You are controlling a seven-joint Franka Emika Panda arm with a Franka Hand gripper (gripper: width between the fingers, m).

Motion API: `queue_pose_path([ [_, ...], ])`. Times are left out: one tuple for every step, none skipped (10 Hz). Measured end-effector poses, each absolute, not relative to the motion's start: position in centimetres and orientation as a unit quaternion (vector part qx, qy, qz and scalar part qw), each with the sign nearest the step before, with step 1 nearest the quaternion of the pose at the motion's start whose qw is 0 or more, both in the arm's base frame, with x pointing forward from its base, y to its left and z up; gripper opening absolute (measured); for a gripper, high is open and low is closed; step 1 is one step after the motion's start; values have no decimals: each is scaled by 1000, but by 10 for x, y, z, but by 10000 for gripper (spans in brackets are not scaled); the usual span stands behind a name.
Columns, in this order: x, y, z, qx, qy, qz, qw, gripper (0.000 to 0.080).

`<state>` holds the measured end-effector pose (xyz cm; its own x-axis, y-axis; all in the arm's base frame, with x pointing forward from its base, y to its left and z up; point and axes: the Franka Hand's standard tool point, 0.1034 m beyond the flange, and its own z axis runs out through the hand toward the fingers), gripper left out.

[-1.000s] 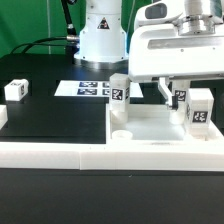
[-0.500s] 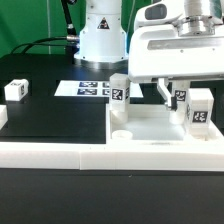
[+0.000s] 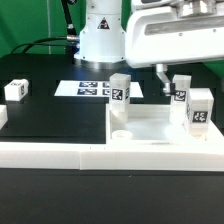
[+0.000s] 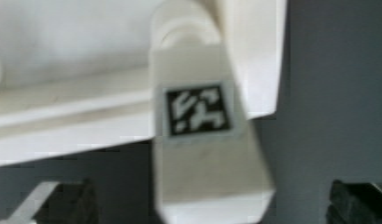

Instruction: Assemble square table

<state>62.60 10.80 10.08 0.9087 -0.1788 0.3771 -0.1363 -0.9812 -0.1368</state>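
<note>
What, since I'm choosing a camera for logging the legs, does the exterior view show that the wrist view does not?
Only the exterior view: its leftmost standing leg, middle standing leg, a loose leg block off on the black table, the marker board and the white rail. Only the wrist view: one leg's tag close up, between the fingertips. Both: the open, empty gripper, the square slab, and apparently the rightmost standing leg under the gripper.

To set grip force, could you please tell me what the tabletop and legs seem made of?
Tabletop: apparently rigid white plastic, matte; crisp edges and a clean round corner hole suggest it. Legs: seemingly the same white plastic, smooth and blocky; their black-and-white tags look like flat printed stickers.
</note>
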Motion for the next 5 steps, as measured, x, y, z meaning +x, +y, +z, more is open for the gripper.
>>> queue_pose_path([
  [621, 111, 97, -980, 79, -173, 59, 649],
  [618, 114, 95, -986, 76, -131, 66, 649],
  [618, 112, 96, -989, 75, -108, 69, 649],
  [612, 112, 93, -993, 73, -61, 71, 649],
  [610, 109, 92, -997, 60, 2, 43, 649],
])
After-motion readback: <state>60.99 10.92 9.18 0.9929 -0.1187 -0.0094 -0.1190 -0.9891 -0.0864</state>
